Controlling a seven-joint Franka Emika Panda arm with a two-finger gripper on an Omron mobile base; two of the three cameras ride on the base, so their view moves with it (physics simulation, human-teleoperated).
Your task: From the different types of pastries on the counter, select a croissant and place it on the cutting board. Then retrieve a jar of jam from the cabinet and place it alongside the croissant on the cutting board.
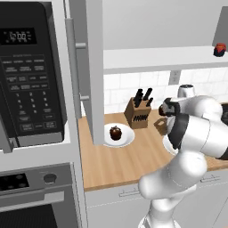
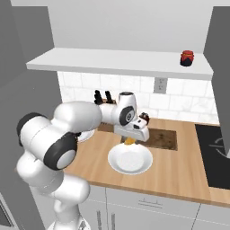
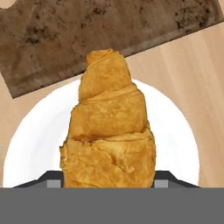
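Nearest you, the gripper (image 2: pixel 130 140) pinches the croissant (image 3: pixel 108 131) above a white plate (image 2: pixel 130 161); the finger tips are mostly hidden behind the pastry, so you see only its golden tip under the hand in the right base view. Just beyond the plate lies the cutting board (image 2: pixel 161 138), partly covered by the arm. Left on the counter (image 1: pixel 120 164), a dark muffin (image 1: pixel 116 132) sits on a second plate (image 1: pixel 126 139), the knife block (image 1: pixel 137 112) behind it. Farthest, the jar of jam (image 2: pixel 187 58) stands on the cabinet (image 2: pixel 121 63) shelf, far right.
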